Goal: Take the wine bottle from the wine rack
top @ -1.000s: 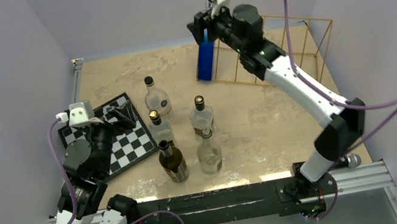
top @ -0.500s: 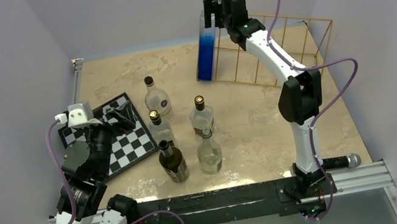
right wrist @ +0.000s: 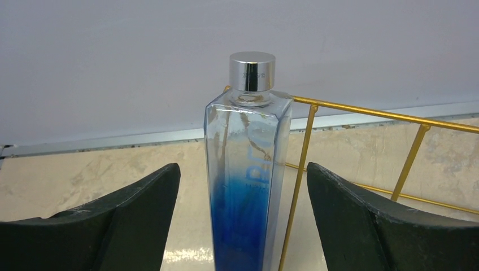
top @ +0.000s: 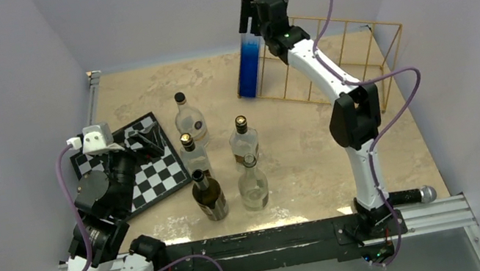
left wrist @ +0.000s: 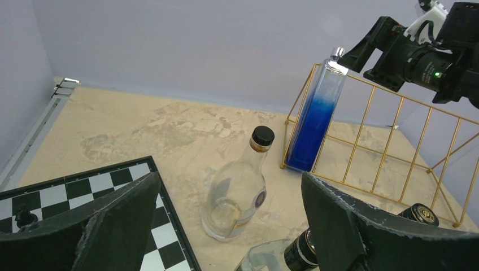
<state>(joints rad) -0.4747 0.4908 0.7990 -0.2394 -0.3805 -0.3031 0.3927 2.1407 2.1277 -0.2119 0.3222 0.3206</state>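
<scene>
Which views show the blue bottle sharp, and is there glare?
Right wrist: blue bottle sharp, soft sheen on its silver cap, no blowout. Left wrist: crisp, small bright glint at the bottle's shoulder. Top external: even diffuse light, weak shadows, no motion blur.

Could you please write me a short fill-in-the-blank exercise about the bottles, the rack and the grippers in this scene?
1. The liquid in the tall bottle at the end of the gold rack is ____.
2. The right gripper near that bottle's top has its jaws ____.
3. Elsewhere on the table, ____ more bottles stand upright.
Missing words: blue; open; five.
</scene>
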